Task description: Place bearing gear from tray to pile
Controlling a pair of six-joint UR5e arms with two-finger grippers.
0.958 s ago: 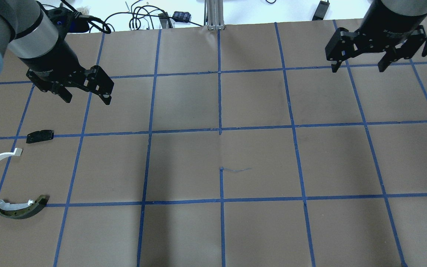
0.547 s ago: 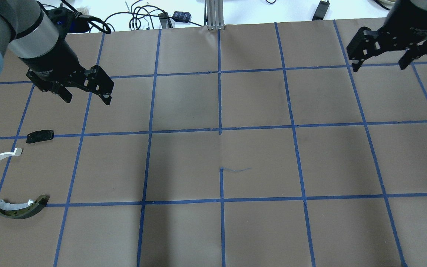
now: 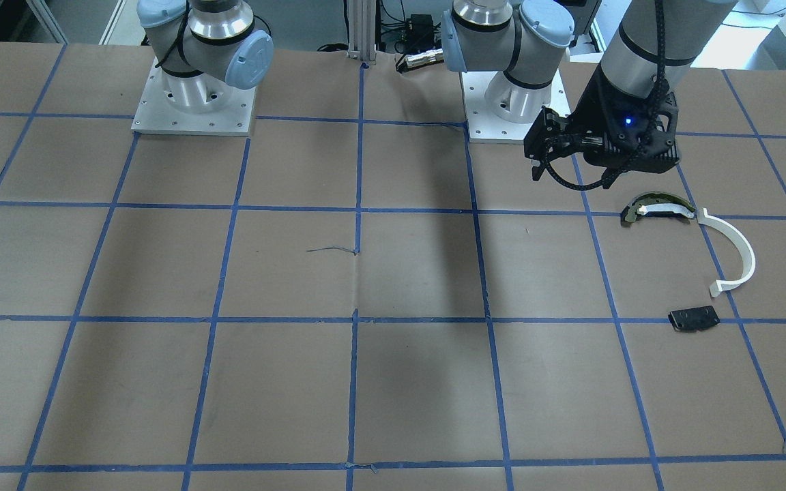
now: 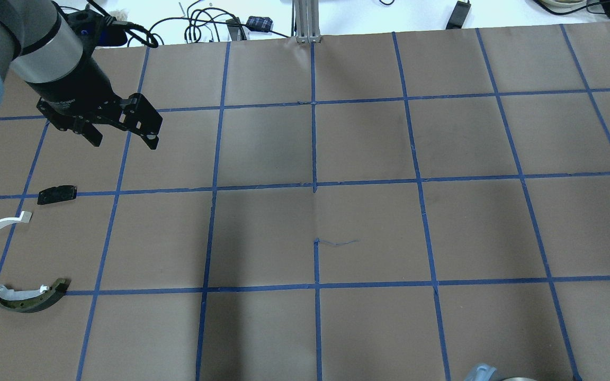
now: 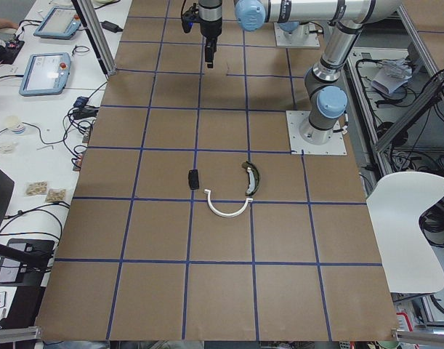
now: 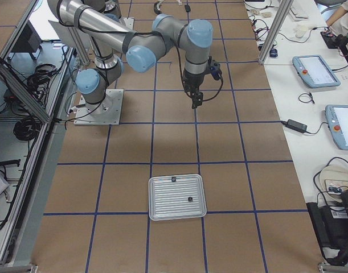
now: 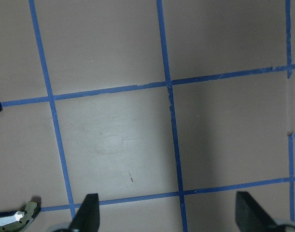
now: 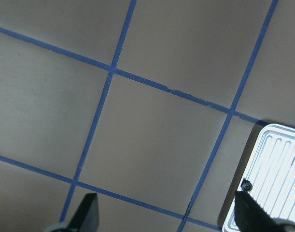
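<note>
While the left gripper (image 4: 124, 143) and right gripper (image 8: 165, 195) are both hanging spread and empty, what I take for the bearing gear (image 8: 244, 184) is lying in the tray (image 8: 273, 169). Looking tiny, stiff and light, it is probably asking for a centred pinch across its outer edge.

Bright, even light from above, soft dark shadow bands on brown table (image 4: 262, 222), white glare on metal tray (image 8: 277, 164), wrist pics a bit blurry, others sharp
</note>
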